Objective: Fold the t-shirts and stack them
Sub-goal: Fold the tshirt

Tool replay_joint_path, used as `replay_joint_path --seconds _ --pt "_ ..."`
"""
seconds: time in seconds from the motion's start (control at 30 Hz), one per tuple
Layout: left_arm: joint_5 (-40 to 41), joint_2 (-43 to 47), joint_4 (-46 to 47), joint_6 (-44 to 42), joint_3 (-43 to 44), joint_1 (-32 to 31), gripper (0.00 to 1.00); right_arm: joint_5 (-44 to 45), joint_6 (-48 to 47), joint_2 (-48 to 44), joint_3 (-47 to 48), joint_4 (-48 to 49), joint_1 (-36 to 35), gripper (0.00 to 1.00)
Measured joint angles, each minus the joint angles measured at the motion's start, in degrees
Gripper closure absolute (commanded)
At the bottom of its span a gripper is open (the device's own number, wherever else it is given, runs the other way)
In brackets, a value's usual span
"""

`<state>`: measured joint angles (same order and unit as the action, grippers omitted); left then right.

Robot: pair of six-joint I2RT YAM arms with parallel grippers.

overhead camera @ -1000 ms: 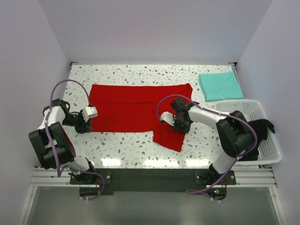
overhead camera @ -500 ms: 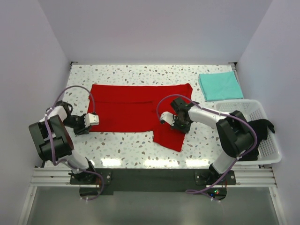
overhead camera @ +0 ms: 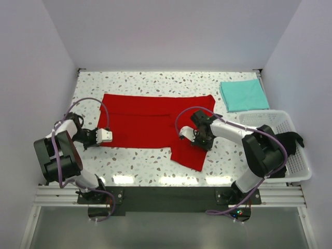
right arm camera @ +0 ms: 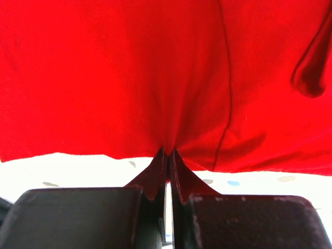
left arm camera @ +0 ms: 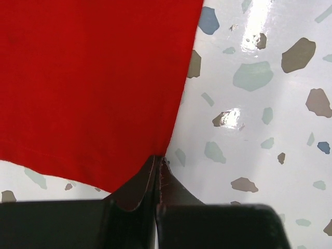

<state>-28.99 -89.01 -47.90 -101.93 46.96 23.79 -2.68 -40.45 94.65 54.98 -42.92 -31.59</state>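
Left fingers [left arm camera: 137, 189]: pinched red t-shirt [overhead camera: 140, 122] corner at tips.
Right fingers [right arm camera: 155, 174]: pinched its shoulder edge likewise.
Handling: soft, limp; gripped best at edges.

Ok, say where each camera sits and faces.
Top external: above the speckled table's near edge, facing down; left arm, right arm, bright red cloth t-shirt.
Left wrist: on that arm, facing down; left gripper shut on the shirt's edge.
Right wrist: on that arm, facing the shirt; right gripper shut on it.
All share the shirt.

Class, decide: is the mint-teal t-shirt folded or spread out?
Folded: the mint-teal t-shirt lies as a compact square, no sleeves showing.
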Motion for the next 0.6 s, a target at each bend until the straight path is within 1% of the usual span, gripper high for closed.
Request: replay_joint_path --seconds 0.1,0.3,0.5,0.6 --pt "0.13 0.09 -1.16 -0.59 0.20 0.15 1.00 -0.50 0.44 -2.43 -1.66 -2.34 0.00 1.00" --pt "-0.46 0.09 -9.31 -1.18 3.61 1.60 1.00 -2.27 1.29 -8.63 -1.75 -6.58 0.00 1.00" --pt "-2.47 0.09 -14.08 -0.83 9.03 1.70 1.00 -2.86 1.64 -8.68 1.68 -9.29 0.26 1.00" --pt "-3.85 -0.46 -15.76 0.13 11.87 1.70 1.00 -3.15 1.46 -7.74 4.57 -10.99 1.49 1.00"
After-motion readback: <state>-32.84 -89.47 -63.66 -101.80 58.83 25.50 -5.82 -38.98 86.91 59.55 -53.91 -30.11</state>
